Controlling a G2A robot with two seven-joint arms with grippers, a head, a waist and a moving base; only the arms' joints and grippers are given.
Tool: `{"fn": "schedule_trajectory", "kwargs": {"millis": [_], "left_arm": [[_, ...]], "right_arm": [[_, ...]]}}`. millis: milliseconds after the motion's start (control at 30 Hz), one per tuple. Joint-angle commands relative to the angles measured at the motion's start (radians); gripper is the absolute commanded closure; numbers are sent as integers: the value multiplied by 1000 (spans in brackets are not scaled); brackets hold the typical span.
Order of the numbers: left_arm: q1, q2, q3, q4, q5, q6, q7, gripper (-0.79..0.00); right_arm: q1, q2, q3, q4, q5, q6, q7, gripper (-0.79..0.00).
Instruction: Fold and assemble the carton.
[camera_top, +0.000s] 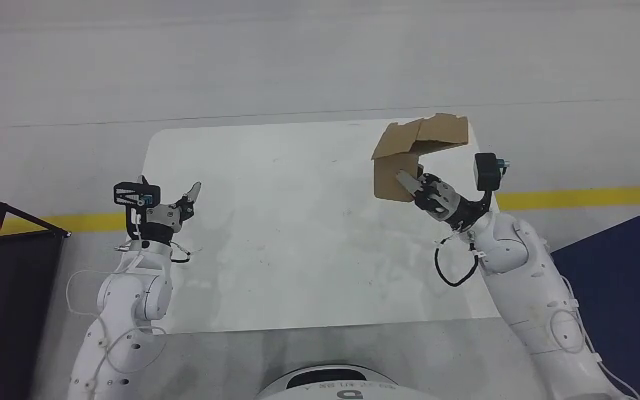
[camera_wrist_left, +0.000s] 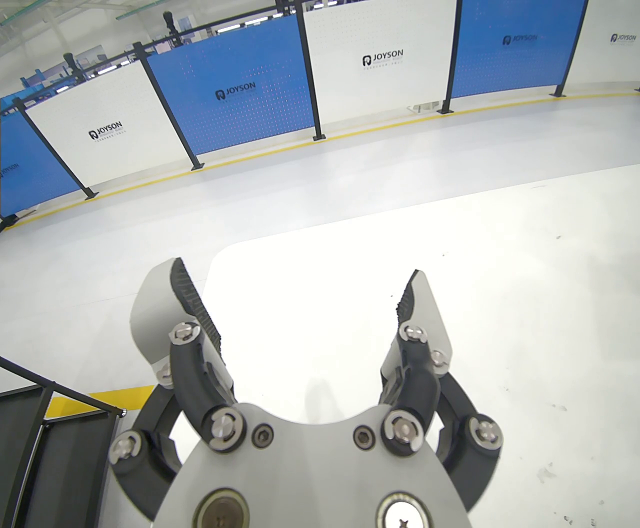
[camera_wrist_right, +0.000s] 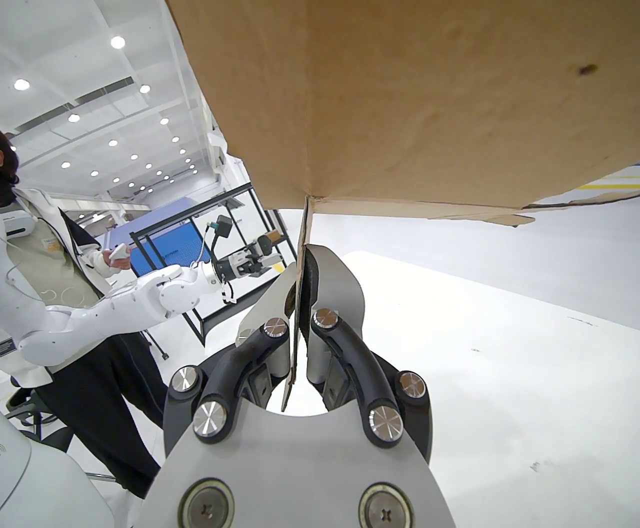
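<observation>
Carton (camera_top: 418, 152): brown cardboard, partly folded, over the far right corner of the desk (camera_top: 300, 250). Its panels stand at angles to one another. One panel faces upward near the far edge, and another hangs down toward the robot's side. In the right wrist view the carton (camera_wrist_right: 425, 100) spreads overhead as a broad flat panel with a crease running through it. A thin flap drops from that crease, edge-on. Bare desk (camera_wrist_right: 500, 350) shows beneath the carton's lower edge.

Right end effector (camera_top: 412, 185): closed on the carton, just inside the right edge of the desk near the far corner. In its own wrist view the right end effector (camera_wrist_right: 300, 272) has both fingers pressed against the hanging flap, one on each face of the cardboard.

Left end effector (camera_top: 180, 198): at the left edge of the desk, toward its far half, well apart from the carton. Its own view shows the left end effector (camera_wrist_left: 295, 285) with fingers spread wide and nothing between the ribbed pads (camera_wrist_left: 200, 310). White desk (camera_wrist_left: 450, 250) lies under and ahead of it, with the rounded far left corner in sight.

Surroundings: a yellow floor line (camera_top: 560, 198) runs past both side edges of the desk. Blue and white partition panels (camera_wrist_left: 230, 95) stand beyond the far edge. A black frame (camera_wrist_left: 60, 430) stands off the left edge.
</observation>
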Motion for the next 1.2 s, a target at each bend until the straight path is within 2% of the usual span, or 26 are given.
{"fn": "schedule_trajectory", "kwargs": {"millis": [0, 67, 133, 200, 267, 400, 467, 533, 600, 833, 867, 933, 1033, 1100, 1167], "left_arm": [[0, 0, 0, 0, 0, 0, 0, -785], [0, 0, 0, 0, 0, 0, 0, -785], [-3, -1, 5, -8, -17, -18, 0, -785], [-16, 0, 6, -20, -55, -71, -36, -785], [-39, 1, 12, -39, -148, -164, -107, -785], [-101, 10, -4, -74, -505, -426, -366, -785], [-128, 19, 9, -83, -725, -554, -547, -785], [-179, 32, 7, -65, -956, -624, -736, -785], [-223, 44, -12, -51, -1101, -635, -865, -785], [-218, 43, -3, -55, -1121, -643, -855, -785], [-206, 41, 21, -44, -1199, -667, -844, -785], [-216, 40, 72, 16, -1490, -685, -884, -785], [-314, 47, 131, 136, -1976, -594, -1130, -785], [-383, 45, 162, 211, -2162, -531, -1272, -785], [-446, 38, 200, 273, -2291, -467, -1353, -785]], "right_arm": [[0, 0, 0, 0, 5, 0, 0, 0], [0, 0, 0, 0, 5, 0, 0, 0], [12, 0, -6, -16, -75, 48, 38, 0], [36, -2, -26, -15, -149, 25, 43, 0], [62, -7, -29, -6, -255, 58, 17, 0], [78, -14, -39, -1, -425, 50, -89, 0], [74, -15, -42, -8, -493, 23, -139, 0], [64, -14, -40, -18, -553, 4, -179, 0], [46, -13, -27, -19, -576, 10, -218, 0], [40, -13, -23, -20, -573, 10, -226, 0], [38, -13, -27, -19, -568, 10, -227, 0], [41, -15, -73, -26, -527, 0, -221, 0], [72, -4, -180, -58, -490, 0, -191, 0], [99, 9, -243, -65, -463, 0, -186, 0], [131, 23, -295, -60, -436, 0, -189, 0]]}}
